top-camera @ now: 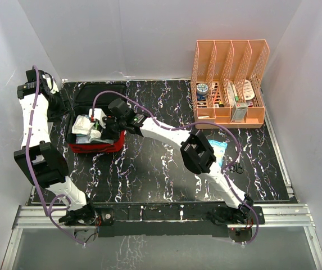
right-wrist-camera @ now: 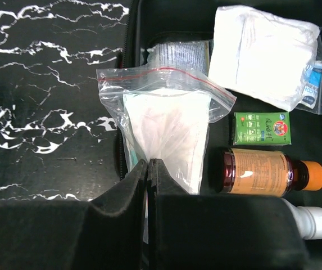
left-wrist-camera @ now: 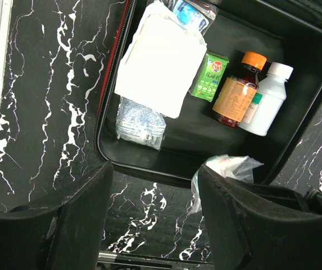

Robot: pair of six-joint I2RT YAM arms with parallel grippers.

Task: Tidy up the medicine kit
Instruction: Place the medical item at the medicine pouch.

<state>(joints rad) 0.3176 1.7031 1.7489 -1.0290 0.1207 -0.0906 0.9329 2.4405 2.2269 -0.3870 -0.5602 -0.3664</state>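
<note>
Over the medicine kit (top-camera: 95, 148), the top external view shows the right gripper (top-camera: 102, 122) poised above the open case. An orange-pink file rack (top-camera: 231, 84) stands well to the kit's right. A blue pouch (top-camera: 217, 149) lies on the table on that same side.

Left wrist view: the left gripper (left-wrist-camera: 155, 211) has its jaws spread wide and holds nothing, just outside the kit's rim. On the kit's black lining lie a white gauze pack (left-wrist-camera: 161, 62), a foil sachet (left-wrist-camera: 141, 121), a green box (left-wrist-camera: 210, 76), an amber bottle (left-wrist-camera: 238, 94) and a white bottle (left-wrist-camera: 267, 98). The two bottles are touching.

Right wrist view: the right fingers are pinched closed on a clear zip bag (right-wrist-camera: 166, 121) of white material. One edge of the bag overlaps the kit's rim.

Assessment: the bag is being stowed. It should be carried inward over the bare lining beside the green box, lowered flat, then released. The risks are snagging the rim and nudging the bottles.
</note>
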